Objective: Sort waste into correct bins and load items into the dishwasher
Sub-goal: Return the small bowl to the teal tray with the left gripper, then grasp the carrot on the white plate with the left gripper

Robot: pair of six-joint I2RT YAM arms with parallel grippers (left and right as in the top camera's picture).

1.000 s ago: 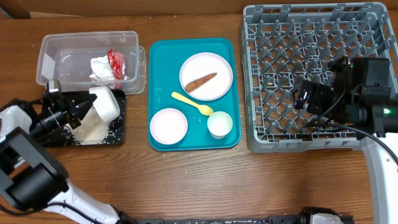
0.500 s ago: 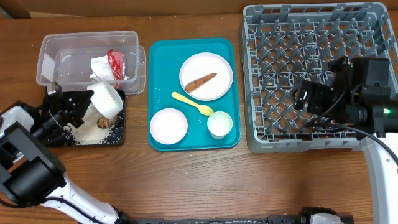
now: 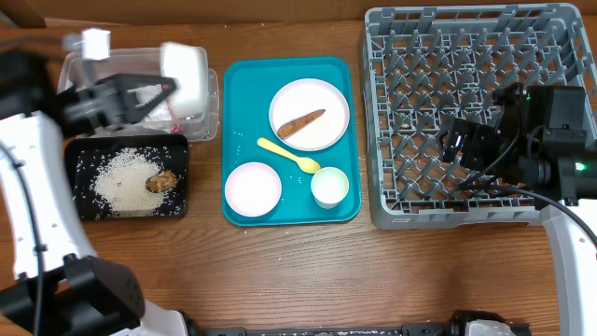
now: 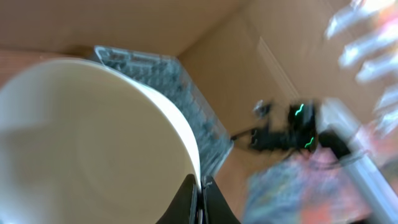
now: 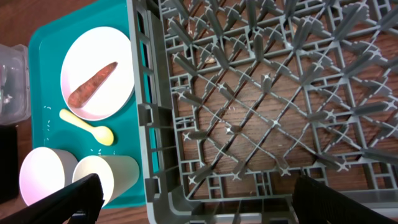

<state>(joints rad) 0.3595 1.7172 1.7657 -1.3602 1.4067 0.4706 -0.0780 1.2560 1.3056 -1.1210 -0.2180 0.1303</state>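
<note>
White bowl (image 4: 93, 143) rim between left jaws

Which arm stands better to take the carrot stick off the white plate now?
Probably right: the right claw is open and empty over the dish rack, beside the teal tray. The left claw is shut on a white bowl above the clear tub.

teal tray (image 3: 244, 103): flat on table, left of centre | wooden table (image 3: 298, 271): brown | cardboard (image 4: 261, 37): background, creased
</note>
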